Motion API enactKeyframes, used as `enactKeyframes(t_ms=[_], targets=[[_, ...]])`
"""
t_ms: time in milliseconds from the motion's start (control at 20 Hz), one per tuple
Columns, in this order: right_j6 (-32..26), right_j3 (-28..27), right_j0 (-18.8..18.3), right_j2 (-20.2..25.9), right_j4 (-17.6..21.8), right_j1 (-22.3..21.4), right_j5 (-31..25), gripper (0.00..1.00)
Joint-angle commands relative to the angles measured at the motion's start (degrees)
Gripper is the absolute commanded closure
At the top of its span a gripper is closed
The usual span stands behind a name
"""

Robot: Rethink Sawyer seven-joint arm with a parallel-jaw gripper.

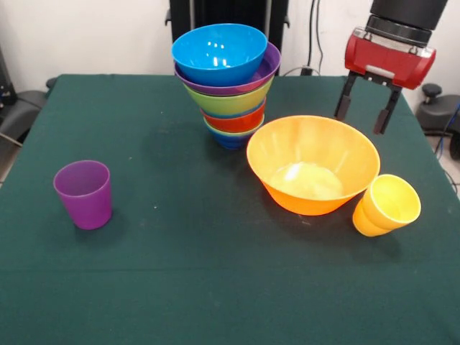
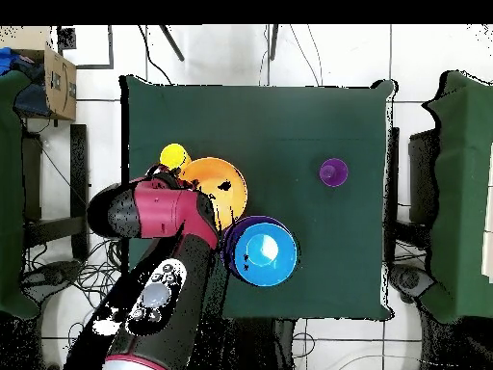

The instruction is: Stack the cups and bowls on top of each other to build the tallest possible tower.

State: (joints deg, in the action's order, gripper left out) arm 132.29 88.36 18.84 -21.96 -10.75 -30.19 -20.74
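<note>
tower (image 1: 228, 83) of bowls leaning, pincer (image 1: 367, 110) open above orange bowl (image 1: 313, 164)

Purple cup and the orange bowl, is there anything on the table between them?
No. In the front view only bare green tablecloth lies between the purple cup and the orange bowl; the tower stands farther back.

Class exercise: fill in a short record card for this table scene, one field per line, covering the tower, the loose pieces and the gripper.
tower: the tower of nested bowls stands at the far middle of the table, leaning slightly
top of tower: large blue bowl sitting in the wide purple bowl
loose bowl: large orange bowl, upright, empty, right of the tower
yellow cup: yellow cup tilted against the orange bowl's side
purple cup: purple cup upright, alone at the left
gripper: gripper open, empty, above the orange bowl's right rim
</note>
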Motion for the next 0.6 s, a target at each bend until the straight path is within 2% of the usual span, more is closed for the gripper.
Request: enactKeyframes(t_ms=[50,600], targets=[[10.28,2.36,0.91,3.23,-1.58,1.23,1.01,0.00],[10.05,0.29,3.98,1.14,-0.61,4.48,1.86,0.00]])
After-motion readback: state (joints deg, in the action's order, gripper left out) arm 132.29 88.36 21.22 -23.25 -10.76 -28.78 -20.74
